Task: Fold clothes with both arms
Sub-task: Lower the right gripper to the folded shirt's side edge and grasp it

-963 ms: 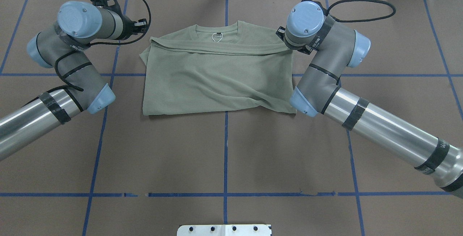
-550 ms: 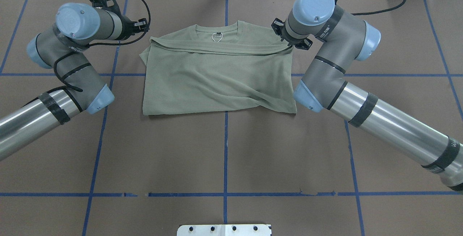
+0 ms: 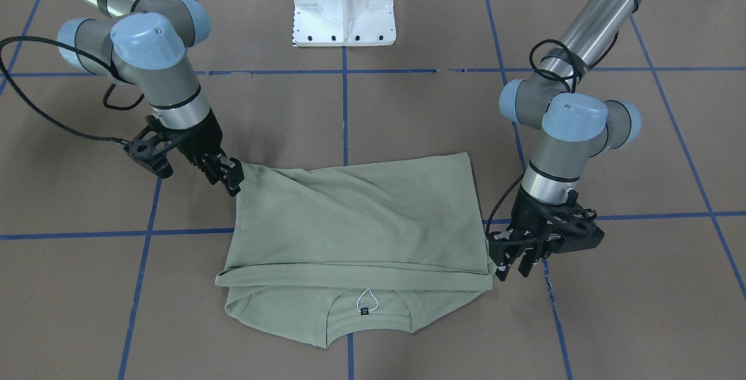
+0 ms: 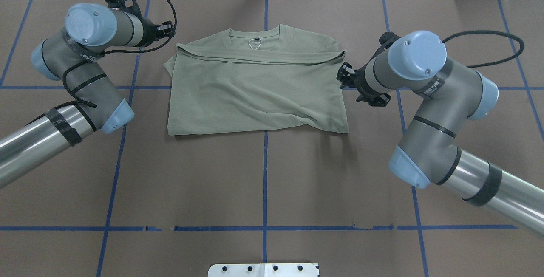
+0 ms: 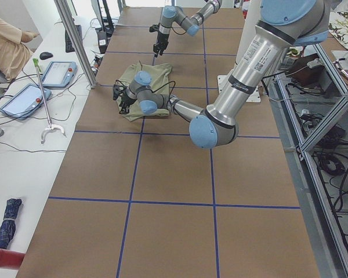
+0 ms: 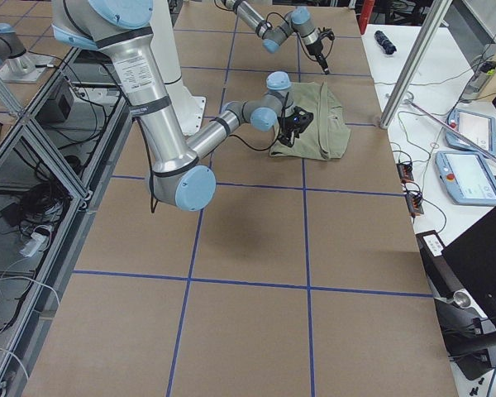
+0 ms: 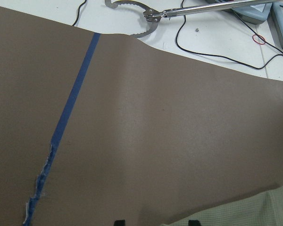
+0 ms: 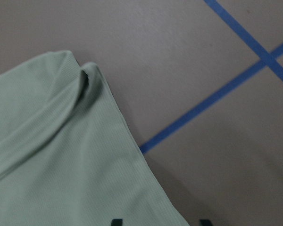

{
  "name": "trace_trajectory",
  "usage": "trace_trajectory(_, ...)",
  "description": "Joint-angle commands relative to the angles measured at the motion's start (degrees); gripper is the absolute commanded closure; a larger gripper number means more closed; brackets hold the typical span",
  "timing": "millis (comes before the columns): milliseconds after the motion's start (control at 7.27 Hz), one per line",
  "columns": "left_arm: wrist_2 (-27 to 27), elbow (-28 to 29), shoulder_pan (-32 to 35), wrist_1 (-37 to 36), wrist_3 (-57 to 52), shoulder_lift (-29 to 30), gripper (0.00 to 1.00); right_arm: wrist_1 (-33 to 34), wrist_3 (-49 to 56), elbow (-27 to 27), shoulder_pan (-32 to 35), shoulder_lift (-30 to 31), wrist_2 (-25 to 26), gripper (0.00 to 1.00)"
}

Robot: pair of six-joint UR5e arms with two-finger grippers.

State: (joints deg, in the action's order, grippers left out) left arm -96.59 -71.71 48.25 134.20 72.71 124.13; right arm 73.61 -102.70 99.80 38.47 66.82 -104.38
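"Where was the green shirt (image 4: pixel 255 94)?"

"It lay flat on the brown table (image 4: pixel 191 175), out past the robot's white base (image 3: pixel 344 1). It was folded in half. The top layer stopped just short of the round collar (image 4: pixel 255 34). The collar pointed away from the robot, and a little white loop (image 4: pixel 255 44) sat inside it."

"What about the left gripper (image 3: pixel 512 268)?"

"It hung low, just beside the shirt's far corner on the robot's left side. Its two fingers stood apart and held nothing. Its wrist camera showed two black fingertips (image 7: pixel 119 222) with a gap between them. A bit of green cloth lay by one tip."

"And the right gripper (image 3: pixel 230 177)?"

"That one was down at the shirt's side edge on the robot's right, nearer the robot's end. Its fingers were spread too, with nothing pinched. In its wrist camera the shirt's edge ran between the two tips. Nobody could tell from the pictures if a finger touched the cloth."

"Was there anything else?"

"Blue tape lines (image 4: pixel 264 175) crossed the table. A person (image 5: pixel 6 46) sat at the white desk beside it. A long grabber stick (image 7: pixel 153 14) lay on that desk."
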Motion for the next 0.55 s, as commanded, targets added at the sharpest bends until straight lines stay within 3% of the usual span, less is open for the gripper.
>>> trace_trajectory(0,0.00,-0.18,0.00,0.01,-0.11,0.06,0.46,-0.05,-4.70,1.28,-3.65,2.70,0.40,0.36)
trace_trajectory(413,0.00,-0.45,0.09,-0.08,-0.11,-0.11,0.46,-0.57,-5.14,-2.22,-5.24,0.87,2.15,0.37)
